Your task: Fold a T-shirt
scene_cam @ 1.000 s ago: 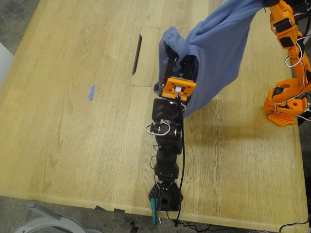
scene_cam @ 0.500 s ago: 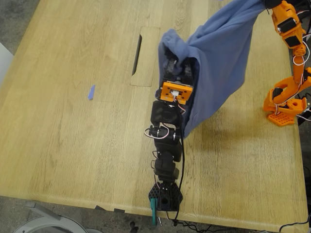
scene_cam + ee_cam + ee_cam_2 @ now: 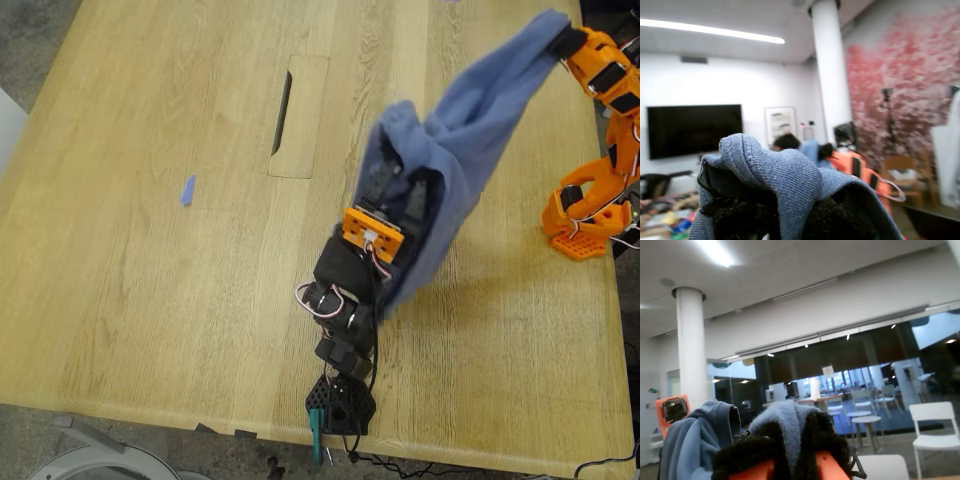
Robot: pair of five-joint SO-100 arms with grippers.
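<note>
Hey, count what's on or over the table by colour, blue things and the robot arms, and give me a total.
Blue cloth items: 2, the T-shirt and a small blue scrap
Black arms: 1
Orange arms: 1
Total: 4

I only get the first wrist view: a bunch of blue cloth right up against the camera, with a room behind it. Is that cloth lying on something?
Observer: No. In the exterior view the T-shirt is held up over a wooden table, slung between two arms.
Operator: What holds the far end?
Observer: My second gripper, on the orange arm, grips it at the exterior view's top right.
Operator: Is anything else on that table?
Observer: A tiny blue scrap lies by itself toward the exterior view's left.
</note>
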